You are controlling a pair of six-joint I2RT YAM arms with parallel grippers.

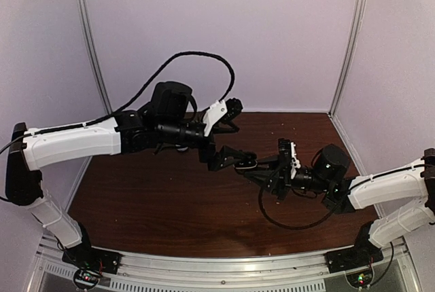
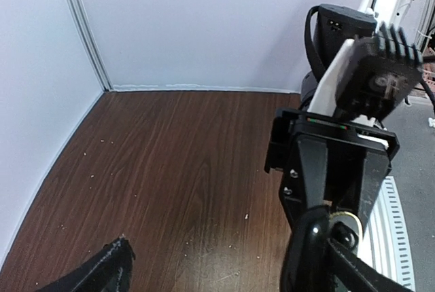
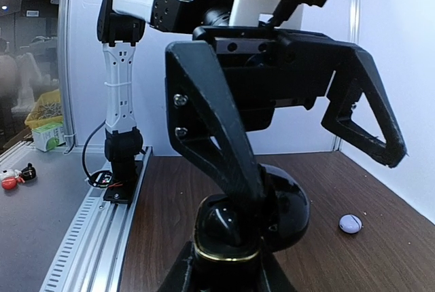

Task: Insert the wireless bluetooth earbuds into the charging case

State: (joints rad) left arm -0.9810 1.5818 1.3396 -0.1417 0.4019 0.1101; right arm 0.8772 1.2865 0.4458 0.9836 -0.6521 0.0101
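Observation:
My right gripper [image 3: 231, 277] is shut on the charging case [image 3: 272, 227], a glossy black round case with a gold rim and its lid swung open to the right. A glossy black earbud [image 3: 223, 223] sits in the case's base. My left gripper [image 1: 238, 144] is open wide, and one of its fingers [image 3: 217, 142] reaches down into the open case against that bud. The other finger [image 3: 370, 119] hangs free to the right. A pale lilac-white round object lies on the table to the case's right. In the left wrist view the case [image 2: 343, 221] shows at the lower right.
White walls close the brown wooden table [image 1: 170, 204] at the back and on both sides. A metal rail [image 1: 224, 268] with the arm bases runs along the near edge. Pale crumbs [image 2: 246, 216] dot the wood.

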